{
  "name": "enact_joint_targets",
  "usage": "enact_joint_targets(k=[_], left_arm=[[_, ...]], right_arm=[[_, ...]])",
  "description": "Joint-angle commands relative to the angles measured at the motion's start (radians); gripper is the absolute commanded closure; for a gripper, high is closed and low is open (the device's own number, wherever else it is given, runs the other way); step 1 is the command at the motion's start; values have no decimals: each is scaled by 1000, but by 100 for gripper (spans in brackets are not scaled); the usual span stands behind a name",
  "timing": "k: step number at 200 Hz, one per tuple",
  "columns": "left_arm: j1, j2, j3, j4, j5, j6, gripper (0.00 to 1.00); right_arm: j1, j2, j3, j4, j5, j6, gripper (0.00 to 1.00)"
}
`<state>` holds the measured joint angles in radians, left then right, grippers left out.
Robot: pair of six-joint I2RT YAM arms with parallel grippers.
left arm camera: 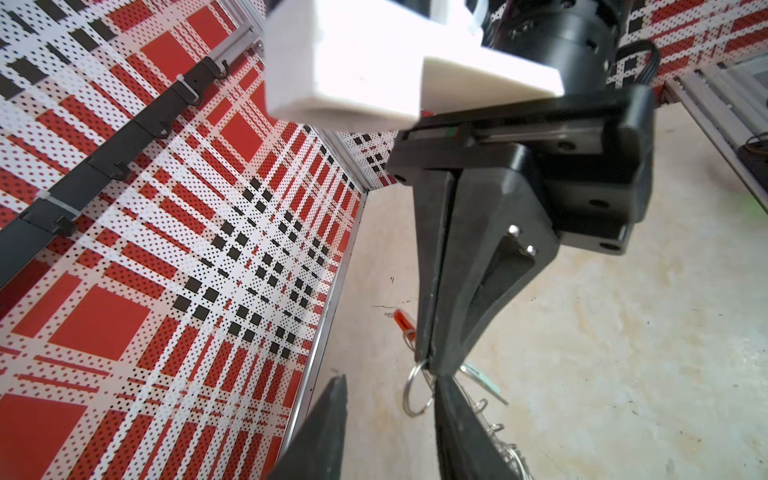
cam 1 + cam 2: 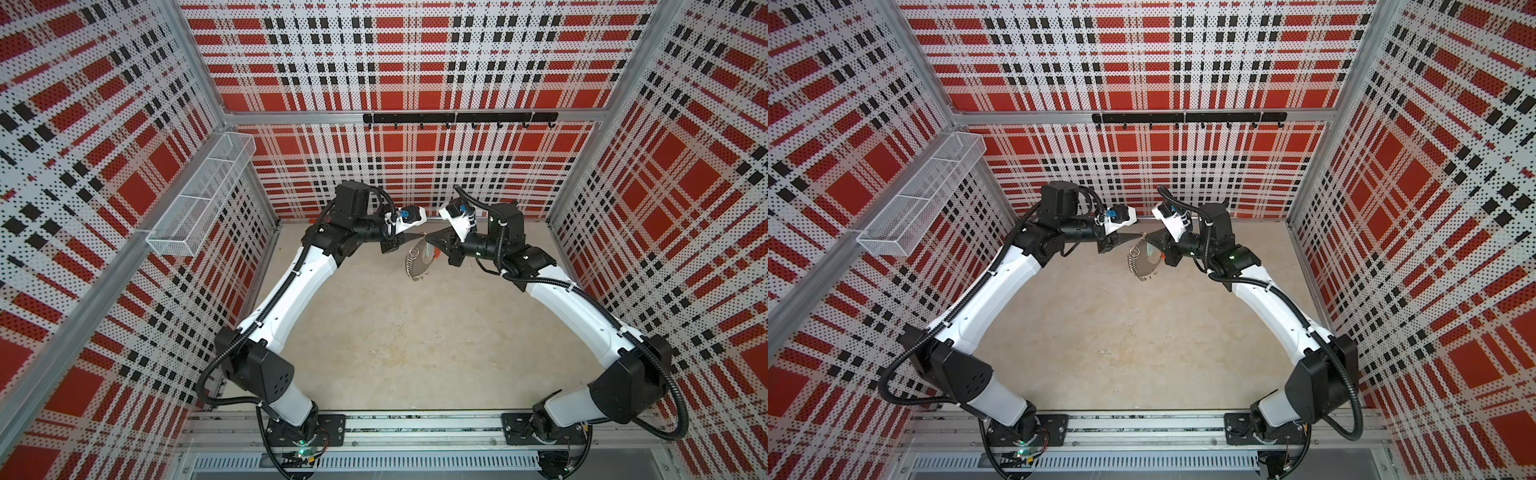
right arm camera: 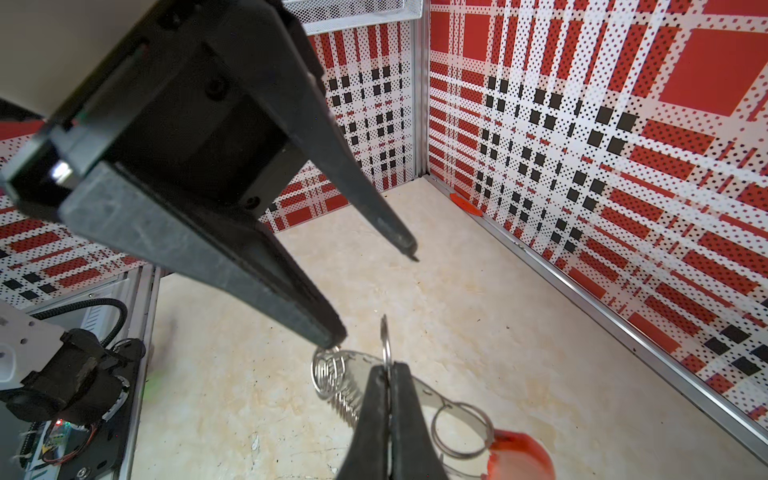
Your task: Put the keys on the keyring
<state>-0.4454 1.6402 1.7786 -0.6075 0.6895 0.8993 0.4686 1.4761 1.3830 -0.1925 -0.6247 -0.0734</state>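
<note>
right claw [image 3: 388, 368] is pinched shut on the thin wire of the keyring [image 3: 385, 338], which hangs under it, edge-on along its fingers. left claw [image 3: 372, 298] meets it tip to tip, jaws parted, gripping nothing. it looks the nearer one to the keys [image 1: 486, 384], whose pale tag pokes out just past the right claw's tip. small wire loops [image 3: 328, 374] and a red tag [image 3: 519, 457] crowd that spot.

Tabletop [image 2: 415, 353]: pale beige, mottled, darker stains.
A small flat orange-red piece [image 3: 466, 204] lies on it, touching the foot of the back wall [image 2: 415, 166], near that wall's left corner. A few thin dark scratch marks show on the surface just out from the back wall; what the piece is, can't tell.
</note>
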Motion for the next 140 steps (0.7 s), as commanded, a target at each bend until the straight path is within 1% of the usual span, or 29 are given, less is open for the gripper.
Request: enact_joint_targets(k=[1, 16, 37, 69, 81, 103, 140], left_arm=[[-7, 57, 83, -196, 8, 93, 61], [-7, 76, 115, -239, 10, 109, 62], [-5, 78, 117, -243, 21, 115, 64], [-4, 81, 116, -247, 43, 119, 74], [-4, 81, 118, -248, 42, 119, 75], [-1, 83, 120, -249, 47, 121, 76], [2, 85, 121, -248, 50, 121, 72]], right_arm=[[10, -6, 0, 31, 2, -44, 100], [11, -19, -20, 60, 3, -52, 100], [11, -37, -50, 102, 0, -64, 100], [14, -33, -51, 99, -10, -77, 100], [13, -33, -52, 98, -11, -78, 100], [15, -34, -52, 102, -12, -78, 100], [20, -34, -48, 99, -13, -82, 100]])
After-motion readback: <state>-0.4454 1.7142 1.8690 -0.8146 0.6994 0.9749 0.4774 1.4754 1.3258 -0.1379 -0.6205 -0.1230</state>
